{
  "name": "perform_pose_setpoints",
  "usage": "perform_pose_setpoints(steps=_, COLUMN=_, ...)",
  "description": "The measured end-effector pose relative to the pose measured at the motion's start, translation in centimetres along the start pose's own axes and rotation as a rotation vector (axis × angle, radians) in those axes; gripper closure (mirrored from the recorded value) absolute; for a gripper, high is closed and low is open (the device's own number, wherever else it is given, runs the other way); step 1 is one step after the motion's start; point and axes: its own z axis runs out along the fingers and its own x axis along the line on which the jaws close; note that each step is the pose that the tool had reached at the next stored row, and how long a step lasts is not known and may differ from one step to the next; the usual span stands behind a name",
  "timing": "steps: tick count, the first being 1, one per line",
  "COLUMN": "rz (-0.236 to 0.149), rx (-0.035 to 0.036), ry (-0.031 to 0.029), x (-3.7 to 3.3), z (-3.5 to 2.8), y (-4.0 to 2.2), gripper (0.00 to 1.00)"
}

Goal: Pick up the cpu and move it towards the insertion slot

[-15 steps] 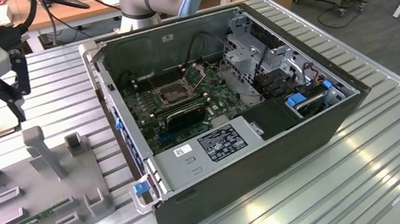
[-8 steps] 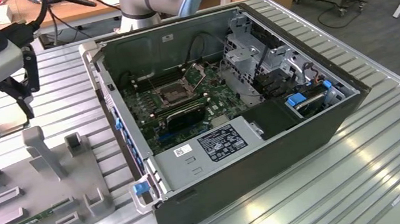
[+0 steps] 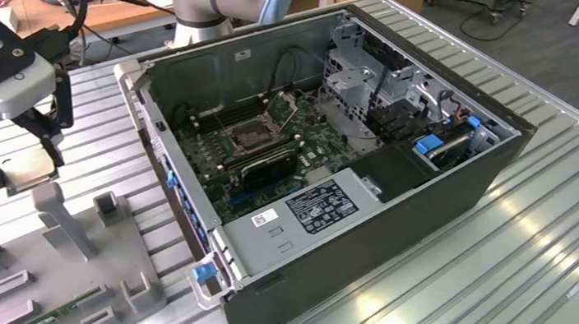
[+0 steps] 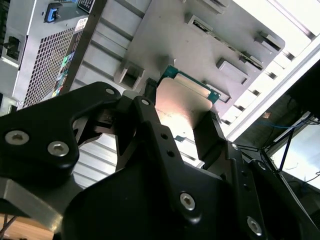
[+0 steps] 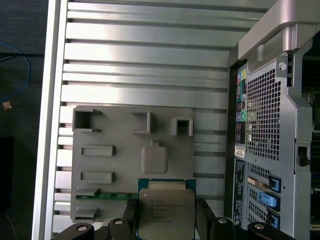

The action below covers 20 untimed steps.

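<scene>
Cpu [image 5: 166, 212] is held flat between the two fingers of the tool [image 5: 166, 222], which are closed on its opposite edges, with its pale metal face toward the first wrist view. It hangs over one end of the grey plastic tray [image 3: 60, 273] and, to my judgement, is lifted clear of it. The green memory stick [image 5: 107, 196] lies in that tray. The insertion slot [image 3: 251, 136] is inside the open computer case [image 3: 337, 280], toward the exterior view's right of the tool and well apart, beyond the case's wall. All stands on the ribbed counter [image 3: 565, 244].
</scene>
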Motion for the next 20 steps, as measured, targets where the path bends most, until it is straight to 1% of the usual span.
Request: perform_pose_setpoints(steps=20, rz=0.0, rx=0.0, ry=0.0, x=-3.16, z=0.0, y=-0.1, gripper=0.45)
